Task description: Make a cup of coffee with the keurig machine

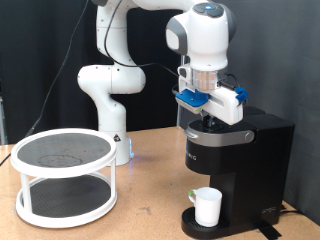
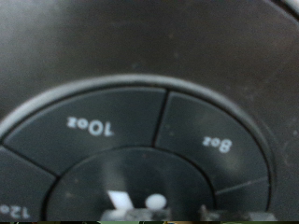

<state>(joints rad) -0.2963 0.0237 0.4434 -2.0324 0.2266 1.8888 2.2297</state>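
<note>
The keurig machine [image 1: 240, 160] stands at the exterior view's right, its lid down. The white cup [image 1: 207, 206] stands upright on the round drip base under the spout. My gripper [image 1: 207, 117] points straight down onto the machine's top, its fingertips at or just above the lid. The wrist view shows the round button panel up close, with the "10oz" button [image 2: 93, 126], the "8oz" button [image 2: 217, 142] and the centre button [image 2: 140, 182]. Only a thin strip of the fingertips [image 2: 154, 218] shows, close together over the centre button.
A white two-tier round rack [image 1: 63, 175] with dark mesh shelves stands on the wooden table at the exterior view's left. The robot's base [image 1: 108, 100] is behind it. A black curtain closes the back.
</note>
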